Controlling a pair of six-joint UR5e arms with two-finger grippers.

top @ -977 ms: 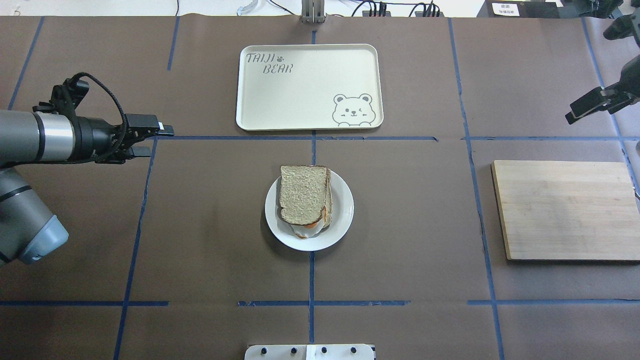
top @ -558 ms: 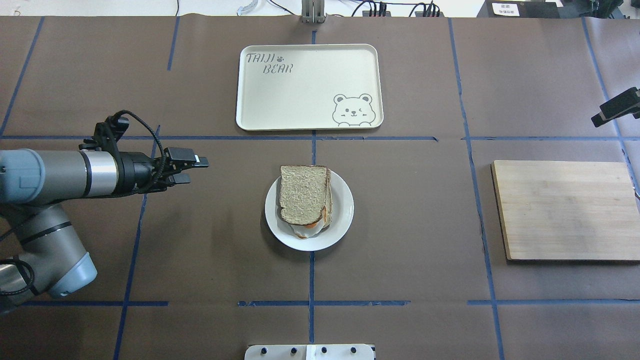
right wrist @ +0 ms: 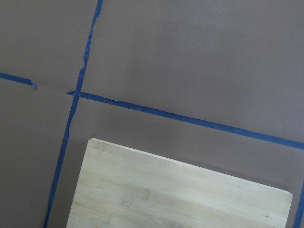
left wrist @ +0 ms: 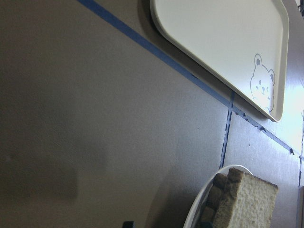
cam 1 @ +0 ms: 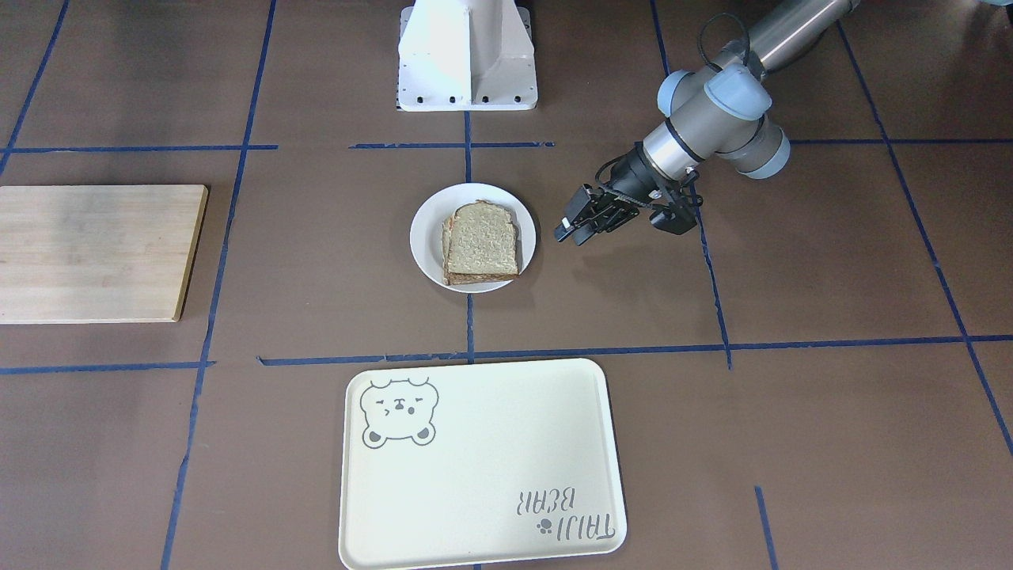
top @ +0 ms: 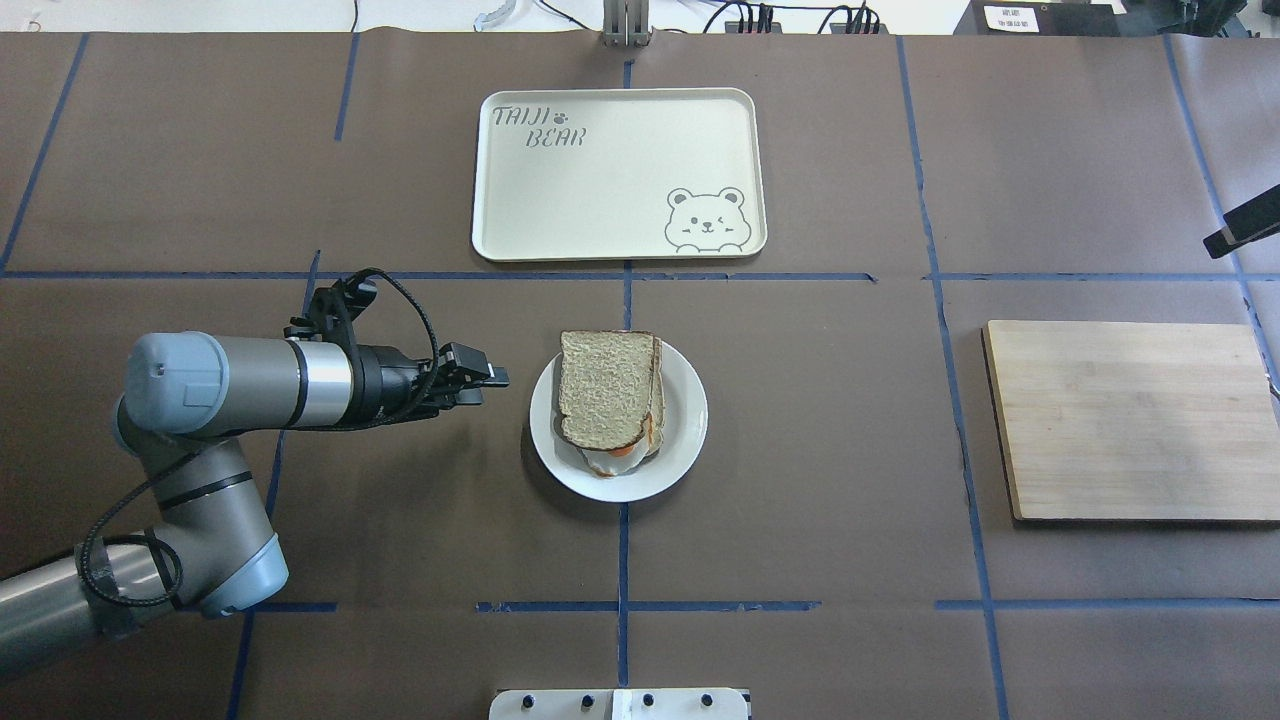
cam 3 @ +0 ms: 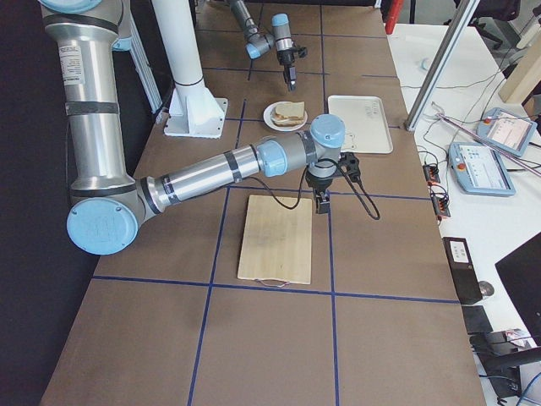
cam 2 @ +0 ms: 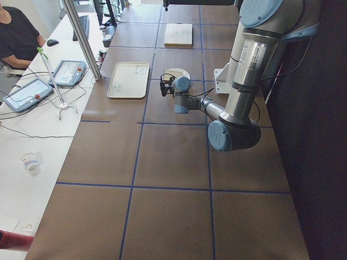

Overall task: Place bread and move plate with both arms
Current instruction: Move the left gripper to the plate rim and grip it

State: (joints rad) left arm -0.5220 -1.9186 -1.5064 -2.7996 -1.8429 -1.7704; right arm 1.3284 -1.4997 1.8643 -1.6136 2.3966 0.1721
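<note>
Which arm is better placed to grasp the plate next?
Left. The left gripper sits just beside the plate, pointing at its rim; the right gripper hangs far off, near the cutting board.

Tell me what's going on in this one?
The bread already sits on the plate at mid-table, stacked over other food. The left gripper, jaws open and empty, hovers close beside the plate's rim on the robot's left, not touching it. The right gripper hangs near an edge of the wooden board, well away from the plate. Neither arm has hold of the plate yet.
</note>
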